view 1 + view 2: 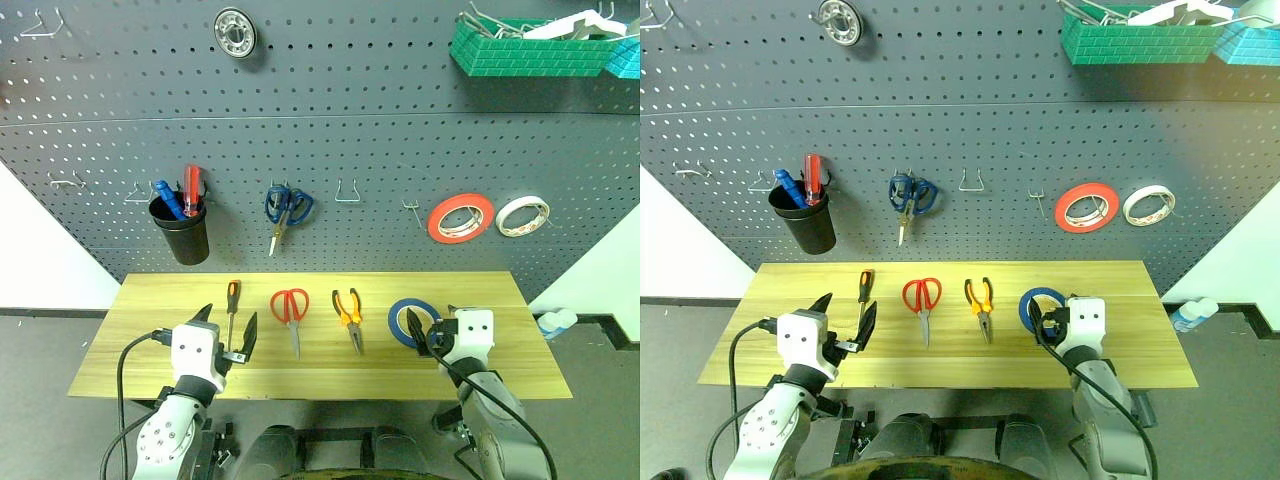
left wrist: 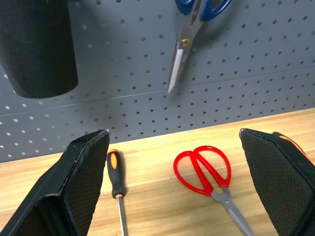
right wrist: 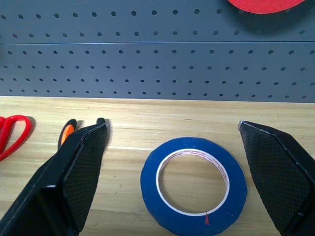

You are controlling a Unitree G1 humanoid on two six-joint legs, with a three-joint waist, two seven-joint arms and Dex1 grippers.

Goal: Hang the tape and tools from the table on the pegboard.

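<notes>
I count three tape rolls (image 1: 411,322), two scissors (image 1: 291,306), three screwdrivers (image 1: 232,300), one pliers (image 1: 348,309), one black cup (image 1: 180,234).

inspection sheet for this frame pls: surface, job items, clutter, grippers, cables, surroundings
Surface: wooden table, flat against the pegboard.
Job's things: screwdriver, red scissors, pliers, blue tape, all lying on the table.
Clutter: nothing seen on the table.
Grippers: left gripper open, empty; right gripper open, blue tape between its fingers, untouched.
Cables: black cable at left arm.
Surroundings: black cup, blue scissors, red tape, white tape, green basket on the pegboard.
</notes>
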